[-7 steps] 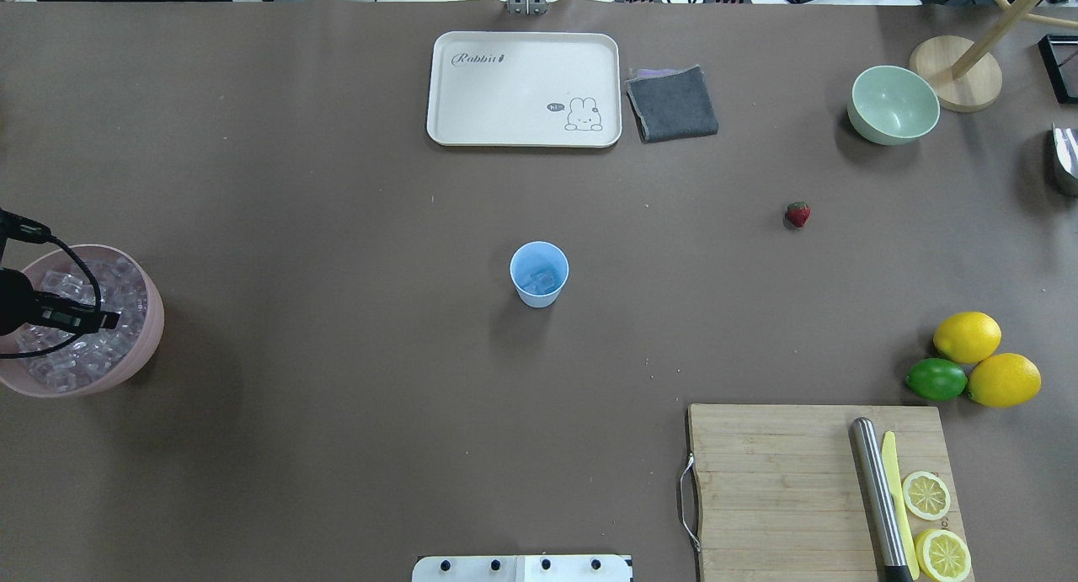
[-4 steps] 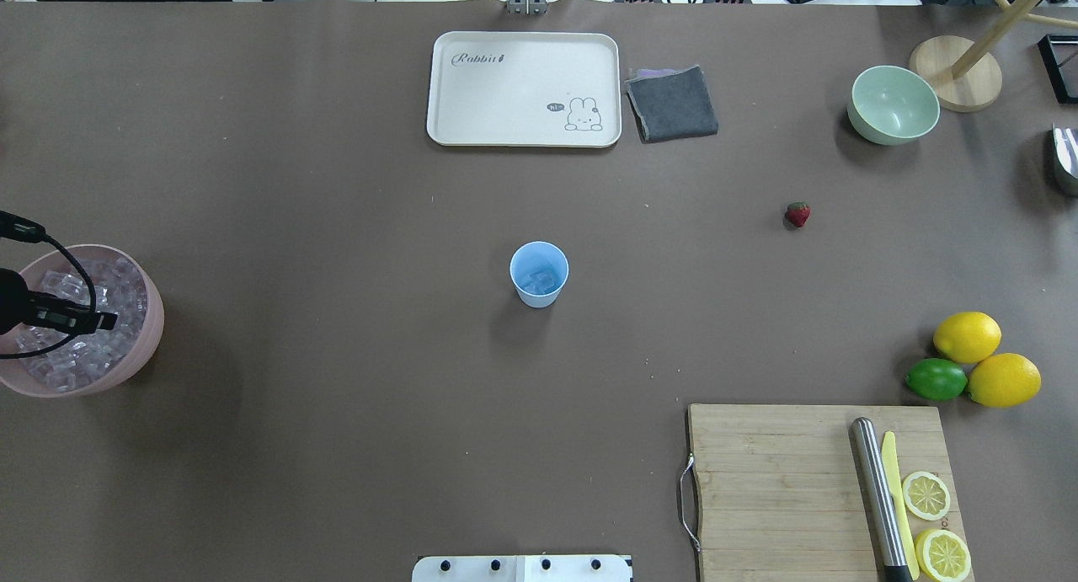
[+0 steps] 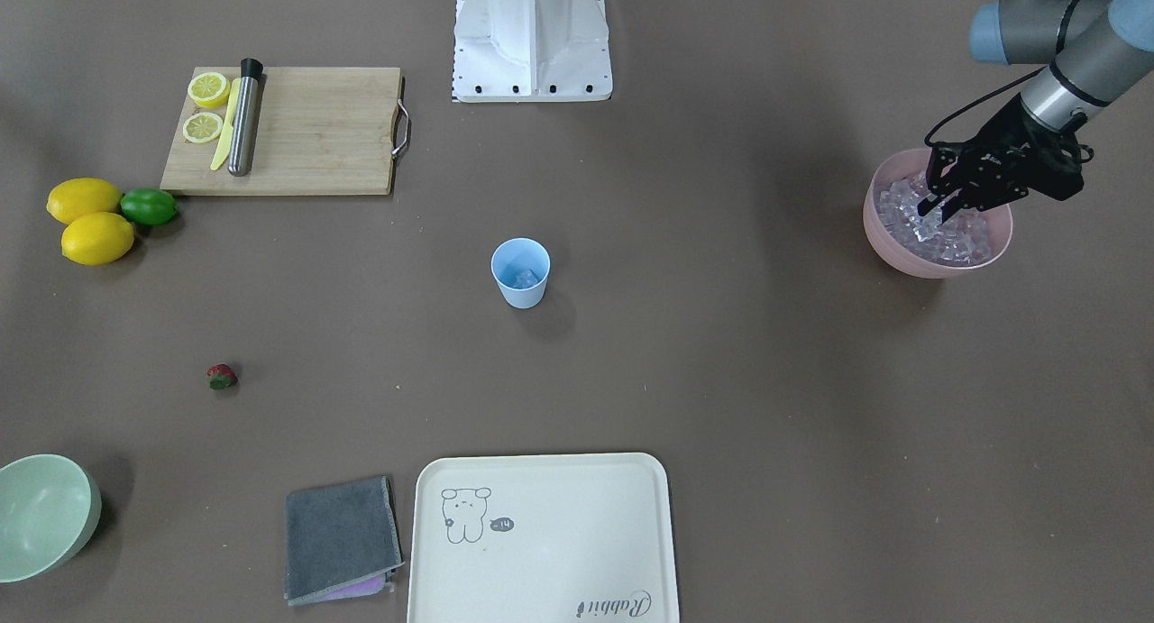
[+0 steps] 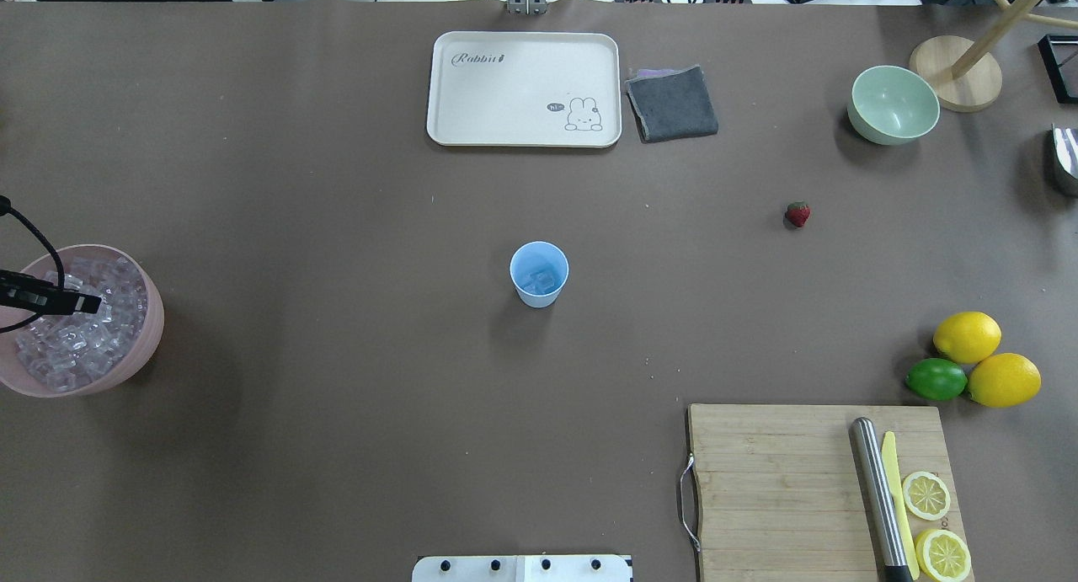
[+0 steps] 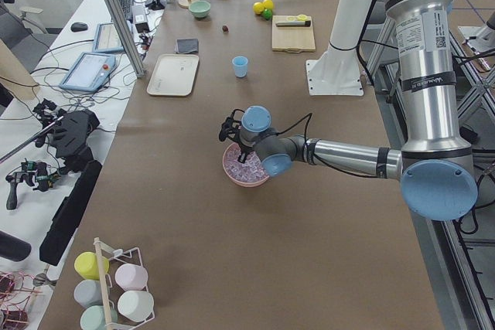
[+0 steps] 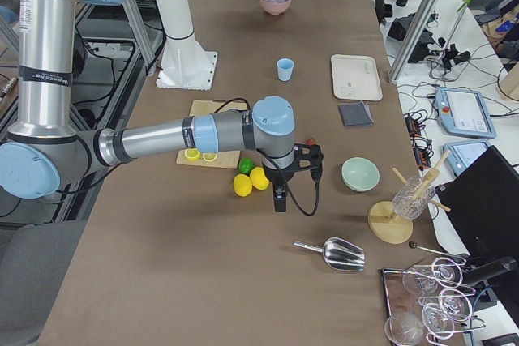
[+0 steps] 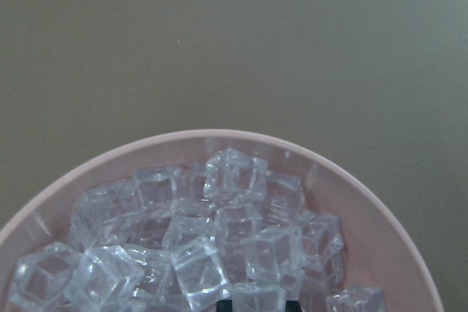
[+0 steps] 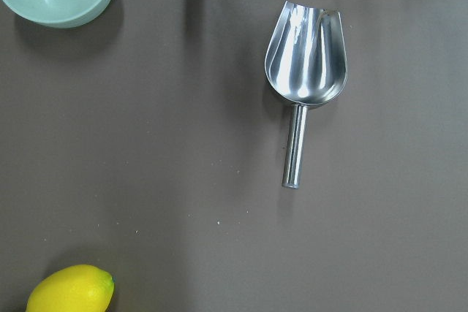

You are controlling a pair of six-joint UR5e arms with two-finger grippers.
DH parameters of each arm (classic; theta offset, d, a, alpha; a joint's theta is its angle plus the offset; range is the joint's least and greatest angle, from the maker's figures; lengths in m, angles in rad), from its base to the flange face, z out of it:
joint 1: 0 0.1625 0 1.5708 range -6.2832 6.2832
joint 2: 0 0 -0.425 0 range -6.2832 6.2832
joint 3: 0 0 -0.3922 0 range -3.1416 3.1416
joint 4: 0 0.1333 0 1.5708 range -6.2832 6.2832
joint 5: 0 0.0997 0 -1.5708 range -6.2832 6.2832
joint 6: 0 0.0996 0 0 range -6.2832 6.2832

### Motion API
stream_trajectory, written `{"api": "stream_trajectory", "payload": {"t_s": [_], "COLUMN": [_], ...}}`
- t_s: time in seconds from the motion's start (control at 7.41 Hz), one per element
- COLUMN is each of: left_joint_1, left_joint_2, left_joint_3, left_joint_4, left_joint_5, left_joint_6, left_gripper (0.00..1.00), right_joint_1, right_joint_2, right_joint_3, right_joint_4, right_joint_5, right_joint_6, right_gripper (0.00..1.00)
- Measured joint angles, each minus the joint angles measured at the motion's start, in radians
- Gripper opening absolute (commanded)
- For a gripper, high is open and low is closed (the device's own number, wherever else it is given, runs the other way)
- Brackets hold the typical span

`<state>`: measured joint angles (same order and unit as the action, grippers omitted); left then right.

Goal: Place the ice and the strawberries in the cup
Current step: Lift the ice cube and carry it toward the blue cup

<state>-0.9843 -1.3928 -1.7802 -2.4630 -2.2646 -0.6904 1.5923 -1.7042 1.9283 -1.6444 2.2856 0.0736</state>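
The light-blue cup (image 4: pixel 539 274) stands upright mid-table with a few ice cubes inside. The pink bowl (image 4: pixel 152 329) at the table's left end is full of clear ice cubes (image 4: pixel 76 346). My left gripper (image 3: pixel 935 213) is rising out of that ice, its fingertips close together on one ice cube (image 7: pixel 257 299), as the left wrist view shows. The red strawberry (image 4: pixel 797 215) lies alone on the table, right of the cup. My right gripper (image 6: pixel 279 200) hangs above the table near the lemons; it is wide open.
A metal scoop (image 8: pixel 306 60) lies under the right wrist. A pale green bowl (image 4: pixel 893 104), cream tray (image 4: pixel 522 89) and grey cloth (image 4: pixel 672 104) sit at the back. Lemons (image 4: pixel 967 336), a lime (image 4: pixel 936 379) and a cutting board (image 4: pixel 775 481) are front right.
My left gripper has risen slightly over the pink bowl, so less of it shows in the overhead view. Cup and strawberry have not moved.
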Motion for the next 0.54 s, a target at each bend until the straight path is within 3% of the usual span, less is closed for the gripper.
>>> {"api": "stream_trajectory", "payload": {"t_s": [0.27, 0.54], "left_joint_1": [-0.029, -0.021], "left_joint_2": [-0.065, -0.209], "left_joint_3": [-0.017, -0.031], "left_joint_4": [-0.005, -0.007], "left_joint_5": [-0.028, -0.028], "left_joint_6": [-0.047, -0.337], "left_gripper": [0.00, 0.00], "right_joint_1": [-0.001, -0.001], "right_joint_2": [0.000, 0.000], "right_joint_3": [0.000, 0.001], "right_joint_4": [0.000, 0.000], "right_joint_5": [0.000, 0.000], "right_joint_6": [0.000, 0.000], "right_gripper": [1.00, 1.00]}}
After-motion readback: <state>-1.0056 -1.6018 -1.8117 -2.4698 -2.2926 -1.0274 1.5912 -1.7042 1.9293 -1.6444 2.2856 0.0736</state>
